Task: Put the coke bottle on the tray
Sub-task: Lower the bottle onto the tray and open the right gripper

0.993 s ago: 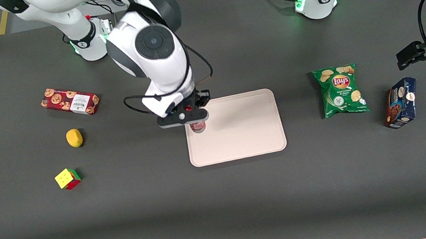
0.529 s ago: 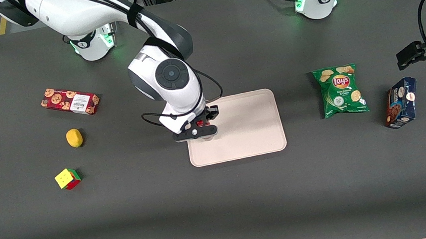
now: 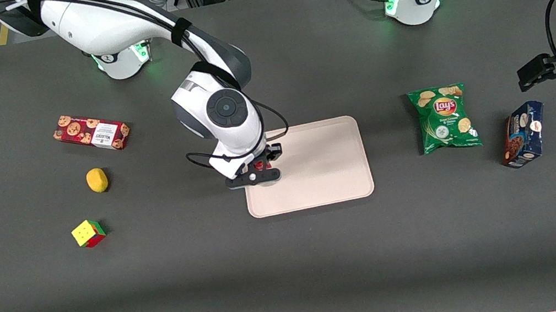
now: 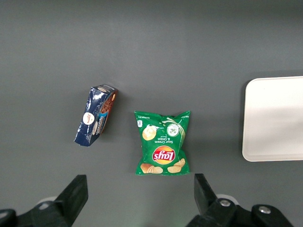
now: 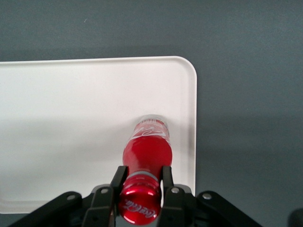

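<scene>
White arm, black pincer, cables

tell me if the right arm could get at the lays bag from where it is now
Probably not yet: its gripper is shut on the coke bottle over the tray. The Lays bag lies uncovered toward the parked arm's end.

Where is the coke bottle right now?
The coke bottle stands upright over the tray, close to its rim at the working arm's end, with the gripper clamped on its neck below the cap.

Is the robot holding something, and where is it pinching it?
Yes. The pincer holds the coke bottle by its neck, just under the red cap, with its base over the tray.
</scene>
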{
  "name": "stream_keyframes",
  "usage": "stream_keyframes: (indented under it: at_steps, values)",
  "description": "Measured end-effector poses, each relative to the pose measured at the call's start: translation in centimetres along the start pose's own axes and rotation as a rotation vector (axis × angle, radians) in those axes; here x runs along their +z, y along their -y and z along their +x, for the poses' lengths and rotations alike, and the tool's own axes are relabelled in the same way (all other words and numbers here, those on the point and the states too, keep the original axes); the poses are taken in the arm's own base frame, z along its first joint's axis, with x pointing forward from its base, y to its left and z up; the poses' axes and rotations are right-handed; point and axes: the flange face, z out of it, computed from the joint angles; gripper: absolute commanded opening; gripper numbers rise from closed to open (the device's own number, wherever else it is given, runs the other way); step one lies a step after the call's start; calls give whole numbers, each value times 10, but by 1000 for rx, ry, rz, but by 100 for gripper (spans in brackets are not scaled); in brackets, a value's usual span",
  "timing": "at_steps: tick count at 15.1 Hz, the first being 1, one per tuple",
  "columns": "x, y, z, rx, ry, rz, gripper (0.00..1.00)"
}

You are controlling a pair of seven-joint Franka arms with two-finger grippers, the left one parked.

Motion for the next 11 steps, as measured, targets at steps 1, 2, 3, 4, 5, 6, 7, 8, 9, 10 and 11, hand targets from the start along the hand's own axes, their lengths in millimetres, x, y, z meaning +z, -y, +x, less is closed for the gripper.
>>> stream_keyframes:
  at_steps: [1, 2, 3, 4, 5, 6, 7, 8, 9, 10, 11]
  values:
    - [0, -1, 0, 1, 0, -1, 0]
    - [1, -1, 0, 1, 1, -2, 0]
    - [3, -1, 0, 1, 2, -3, 0]
    - [5, -1, -1, 0, 3, -3, 11]
    - [6, -2, -1, 0, 2, -2, 19]
    - [8, -2, -1, 0, 2, -1, 41]
    - [9, -3, -1, 1, 3, -3, 52]
    - [10, -4, -1, 2, 5, -5, 76]
    - [11, -4, -1, 3, 5, -5, 80]
    - [10, -4, -1, 3, 3, -3, 83]
    - [10, -4, 0, 3, 1, -2, 100]
